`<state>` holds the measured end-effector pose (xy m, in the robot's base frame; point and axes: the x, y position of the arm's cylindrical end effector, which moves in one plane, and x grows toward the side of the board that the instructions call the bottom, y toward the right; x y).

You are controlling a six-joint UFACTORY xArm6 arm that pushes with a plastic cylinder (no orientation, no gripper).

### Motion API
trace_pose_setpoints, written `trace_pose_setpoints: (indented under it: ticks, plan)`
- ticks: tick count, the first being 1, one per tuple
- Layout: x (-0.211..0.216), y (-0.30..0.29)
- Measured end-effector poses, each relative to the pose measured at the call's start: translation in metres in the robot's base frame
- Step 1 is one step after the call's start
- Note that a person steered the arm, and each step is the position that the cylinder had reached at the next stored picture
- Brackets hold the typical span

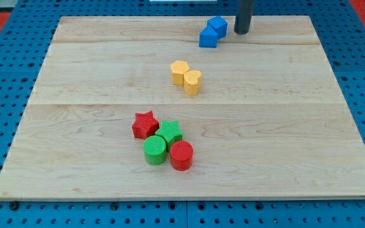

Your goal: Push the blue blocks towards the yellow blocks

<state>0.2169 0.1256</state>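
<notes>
Two blue blocks touch each other near the view's top: a blue cube (218, 26) and a blue block (208, 38) just below and left of it. Two yellow blocks touch near the board's middle: a yellow hexagon (179, 71) and a yellow heart (192, 82) to its right. My tip (243, 31) stands on the board just right of the blue cube, a small gap away. The yellow pair lies below and to the left of the blue pair.
A cluster sits lower on the wooden board (75, 126): a red star (145, 124), a green star (170, 132), a green cylinder (155, 150) and a red cylinder (182, 155). Blue pegboard surrounds the board.
</notes>
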Motion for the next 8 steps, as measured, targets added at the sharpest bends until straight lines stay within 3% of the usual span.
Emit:
trace_pose_setpoints:
  ticks: [1, 2, 3, 5, 6, 7, 8]
  plan:
    - [-0.025, -0.038]
    - [-0.02, -0.13]
    - [0.012, -0.146]
    - [0.024, -0.158]
    - [-0.022, -0.132]
    - [-0.023, -0.08]
    - [0.006, -0.058]
